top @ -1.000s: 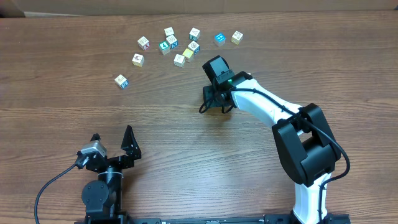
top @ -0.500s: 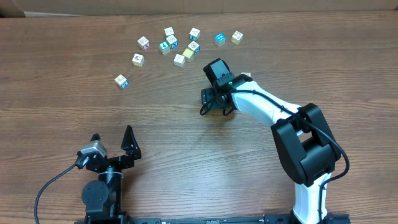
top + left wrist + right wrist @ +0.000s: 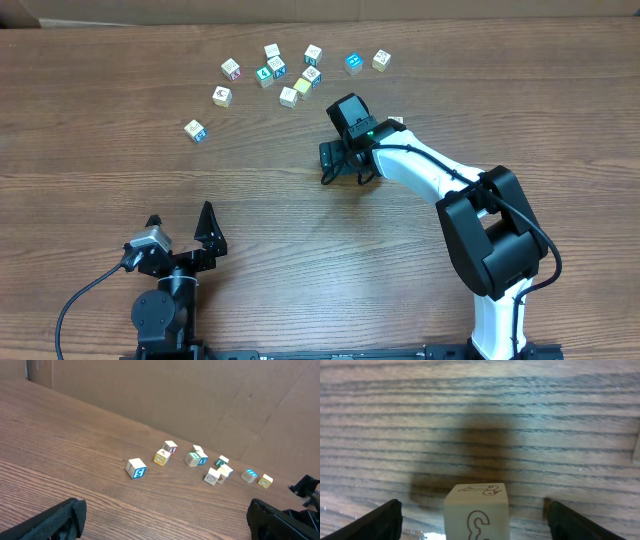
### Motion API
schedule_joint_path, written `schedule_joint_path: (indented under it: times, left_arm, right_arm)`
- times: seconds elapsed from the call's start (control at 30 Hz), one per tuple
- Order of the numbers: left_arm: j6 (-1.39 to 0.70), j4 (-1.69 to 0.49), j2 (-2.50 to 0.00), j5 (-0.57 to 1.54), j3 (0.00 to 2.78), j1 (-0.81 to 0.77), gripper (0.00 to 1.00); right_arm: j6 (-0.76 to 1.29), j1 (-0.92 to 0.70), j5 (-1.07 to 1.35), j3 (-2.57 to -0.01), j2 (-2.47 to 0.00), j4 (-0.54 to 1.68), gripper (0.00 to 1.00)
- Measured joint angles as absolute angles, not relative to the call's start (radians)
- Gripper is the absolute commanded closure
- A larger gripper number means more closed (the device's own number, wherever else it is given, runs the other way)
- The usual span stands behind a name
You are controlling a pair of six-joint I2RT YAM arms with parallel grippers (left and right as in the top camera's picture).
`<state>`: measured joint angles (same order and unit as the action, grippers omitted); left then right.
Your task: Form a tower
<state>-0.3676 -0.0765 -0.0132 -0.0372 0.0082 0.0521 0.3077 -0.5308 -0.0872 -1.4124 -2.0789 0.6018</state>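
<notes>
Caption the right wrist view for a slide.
Pale printed cube standing on the wooden table between the open right fingers, touching neither.

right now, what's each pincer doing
left pincer: open, empty
right pincer: open, straddling the pale cube, not gripping it

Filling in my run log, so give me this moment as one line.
right hand: open around pale printed cube, clear gaps | left hand: open, empty, parked | loose cubes: scattered far side

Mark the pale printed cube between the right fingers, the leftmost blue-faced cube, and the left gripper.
pale printed cube (image 3: pixel 476 512), right wrist view, its front face.
leftmost blue-faced cube (image 3: pixel 195 130), overhead view, its top face.
left gripper (image 3: pixel 180 214), overhead view, midway between fingertips.
</notes>
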Motion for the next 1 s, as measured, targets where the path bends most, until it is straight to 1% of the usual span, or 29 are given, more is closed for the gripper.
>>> schedule_joint_path:
  times: [0.1, 0.3, 0.53, 0.6, 0.67, 0.7, 0.9, 0.97, 1.0]
  left_arm:
    - [-0.368, -0.076, -0.013, -0.037, 0.008, 0.052, 0.01]
    - [-0.368, -0.076, -0.013, -0.037, 0.008, 0.052, 0.01]
    - [-0.368, -0.076, -0.013, -0.037, 0.008, 0.052, 0.0]
    - [-0.368, -0.076, -0.013, -0.037, 0.008, 0.052, 0.01]
    - [-0.368, -0.076, -0.013, -0.037, 0.008, 0.052, 0.0]
    - [-0.368, -0.076, -0.013, -0.037, 0.008, 0.052, 0.0]
    - [-0.368, -0.076, -0.013, -0.037, 0.008, 0.052, 0.01]
    - [-0.368, -0.076, -0.013, -0.037, 0.008, 0.052, 0.0]
    - [-0.368, -0.076, -0.013, -0.037, 0.008, 0.052, 0.0]
  right_arm:
    - [0.31, -0.53, -0.094, -1.421, -2.079, 0.619, 0.19]
    - [0.308, -0.53, -0.101, -1.463, -2.079, 0.628, 0.36]
    - [0.31, -0.53, -0.105, -1.465, -2.079, 0.667, 0.37]
    - [0.309, -0.53, -0.105, -1.465, -2.079, 0.667, 0.43]
    - [0.305, -0.53, -0.105, -1.466, -2.079, 0.667, 0.55]
    - [0.303, -0.53, -0.104, -1.466, -2.079, 0.667, 0.58]
    - [0.309, -0.53, -0.105, -1.466, -2.079, 0.673, 0.6]
    - [0.306, -0.53, -0.105, -1.466, -2.079, 0.673, 0.7]
    - [0.304, -0.53, -0.105, -1.466, -2.079, 0.673, 0.7]
